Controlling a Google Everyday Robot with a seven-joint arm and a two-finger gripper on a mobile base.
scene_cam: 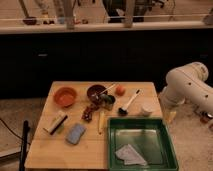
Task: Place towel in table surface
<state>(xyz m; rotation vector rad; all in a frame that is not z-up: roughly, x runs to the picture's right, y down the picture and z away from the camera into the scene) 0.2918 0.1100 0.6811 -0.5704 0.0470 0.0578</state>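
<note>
Camera view looks down on a wooden table (pixel 90 150) crowded with kitchen bits. From where I stand the towel (pixel 130 155) lies crumpled near the front of the green tray (pixel 142 120), which takes up the table's front right part. So the towel is in the tray, not on the bare wood, and the job looks not yet begun.

The robot's white arm (pixel 189 86) bends in from the right. Its gripper (pixel 170 116) hangs well above table height by the table's right edge, just beside the tray's far right corner and well apart from the towel. Whether it is apart or closed I cannot tell.

Plenty could go wrong from here, I'd say:

- **Grasp:** The cloth lies flat on the tray floor, so a pinch might catch only a fold and let it slip back.
- **Lift:** If the towel is raised too little, the limp cloth could drag over the tray's rim and tug the tray along.
- **Reach:** A white cup (pixel 146 110) and a brush (pixel 129 103) stand just beyond the far rim. A careless reach across might knock either over.
- **Landing:** Open wood is scarce. The best patch seems to be the front, between the blue sponge (pixel 76 133) and the tray. A loose drop could leave the towel draped over the sponge or half back in the tray.
</note>
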